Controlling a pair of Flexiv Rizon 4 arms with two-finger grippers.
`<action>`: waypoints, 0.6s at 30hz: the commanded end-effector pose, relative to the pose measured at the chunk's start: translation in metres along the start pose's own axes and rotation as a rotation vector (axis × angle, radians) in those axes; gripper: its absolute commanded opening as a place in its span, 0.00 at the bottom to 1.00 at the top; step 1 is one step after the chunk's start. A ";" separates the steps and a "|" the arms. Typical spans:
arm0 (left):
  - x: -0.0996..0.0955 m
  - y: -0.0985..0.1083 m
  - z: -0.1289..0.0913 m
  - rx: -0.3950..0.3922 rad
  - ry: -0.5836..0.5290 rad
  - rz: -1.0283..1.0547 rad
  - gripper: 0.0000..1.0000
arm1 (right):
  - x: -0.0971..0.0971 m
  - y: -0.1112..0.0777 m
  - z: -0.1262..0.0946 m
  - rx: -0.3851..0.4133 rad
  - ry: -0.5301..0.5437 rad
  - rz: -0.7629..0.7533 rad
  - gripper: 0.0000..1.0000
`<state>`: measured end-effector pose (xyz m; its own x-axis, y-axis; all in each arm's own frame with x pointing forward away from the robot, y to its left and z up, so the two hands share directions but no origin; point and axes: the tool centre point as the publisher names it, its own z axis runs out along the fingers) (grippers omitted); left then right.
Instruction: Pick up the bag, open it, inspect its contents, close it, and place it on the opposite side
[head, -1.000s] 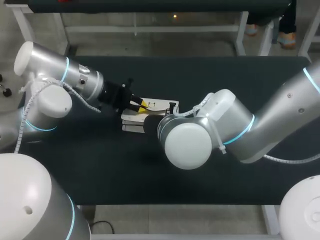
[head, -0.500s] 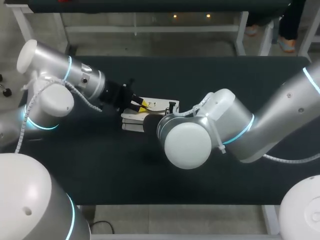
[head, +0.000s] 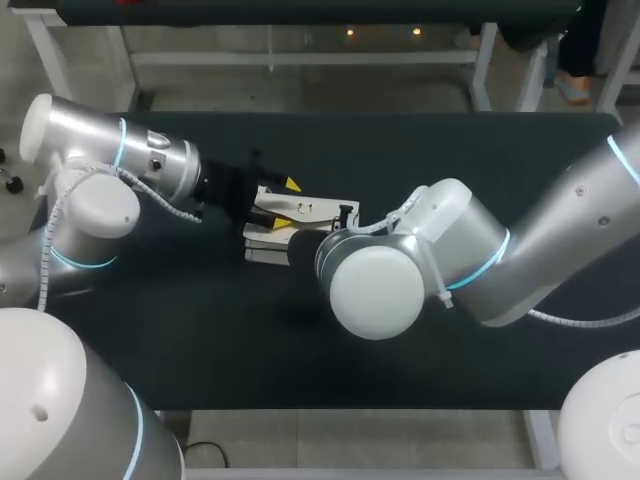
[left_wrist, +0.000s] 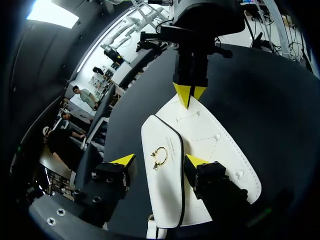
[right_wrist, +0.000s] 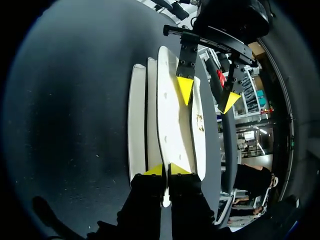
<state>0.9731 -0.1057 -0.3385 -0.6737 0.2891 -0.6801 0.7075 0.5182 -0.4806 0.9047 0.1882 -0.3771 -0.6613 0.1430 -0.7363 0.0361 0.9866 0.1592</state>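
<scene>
Two arms meet over the white bag (head: 308, 212), which lies flat near the middle of the dark desk (head: 200, 340). The left jaws stand wide open astride the bag's flap, with its gold clasp (left_wrist: 160, 157) between the fingers, and grip nothing. The right jaws are pinched on the bag's opposite edge, fingertips nearly touching, with the thin white rim held between them.
</scene>
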 end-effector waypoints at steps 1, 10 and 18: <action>0.003 -0.005 -0.016 0.006 -0.032 0.003 0.69 | 0.002 -0.002 0.000 -0.006 -0.004 0.000 0.00; -0.005 -0.016 -0.043 0.025 -0.078 -0.058 0.93 | -0.003 0.001 -0.004 -0.010 -0.002 -0.006 1.00; -0.007 -0.024 -0.064 -0.018 -0.069 -0.145 1.00 | -0.014 -0.002 -0.014 -0.052 0.054 -0.039 1.00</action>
<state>0.9564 -0.0733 -0.2960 -0.7448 0.1499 -0.6502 0.6114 0.5435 -0.5751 0.9005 0.1951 -0.3688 -0.6794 0.1048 -0.7263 -0.0074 0.9887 0.1496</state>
